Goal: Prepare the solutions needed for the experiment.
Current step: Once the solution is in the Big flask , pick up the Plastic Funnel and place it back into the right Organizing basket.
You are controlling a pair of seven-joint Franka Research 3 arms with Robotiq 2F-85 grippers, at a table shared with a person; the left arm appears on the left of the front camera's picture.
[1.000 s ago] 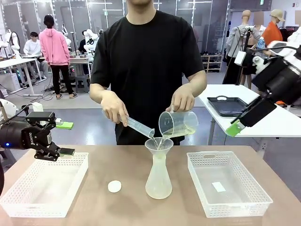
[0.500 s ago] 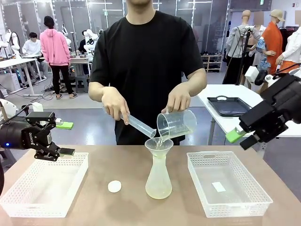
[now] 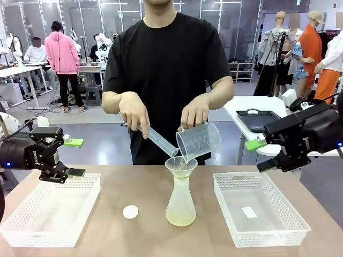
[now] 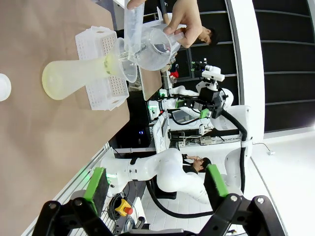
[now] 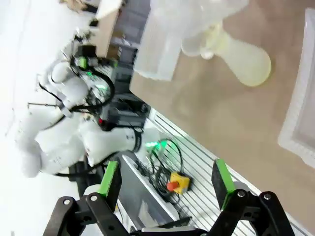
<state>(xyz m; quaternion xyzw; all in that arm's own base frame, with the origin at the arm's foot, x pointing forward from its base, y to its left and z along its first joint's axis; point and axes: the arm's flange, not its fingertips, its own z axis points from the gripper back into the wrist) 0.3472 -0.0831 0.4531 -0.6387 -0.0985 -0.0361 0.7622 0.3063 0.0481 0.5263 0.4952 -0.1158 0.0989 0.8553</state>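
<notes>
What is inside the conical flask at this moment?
A shallow layer of pale yellow-green liquid lies at the bottom of the conical flask; a funnel sits in its neck. The cloudy wall hides the funnel's stem.

A robotics laboratory in a large open hall is indicated: glass partitions (image 3: 225, 21) and white worktables (image 3: 19, 70) with people (image 3: 61, 53) at them are seen beyond the counter (image 3: 107, 187). Plastic labware is gathered at the counter: a conical flask (image 3: 180, 201) with a shallow pale yellow-green solution (image 3: 180, 217), a funnel (image 3: 180, 166), a beaker (image 3: 198, 142), a measuring cylinder (image 3: 159, 142) and white perforated baskets (image 3: 37, 239). A yellow emergency-stop box (image 5: 176, 185) is seen among cabling in the right wrist view.
</notes>
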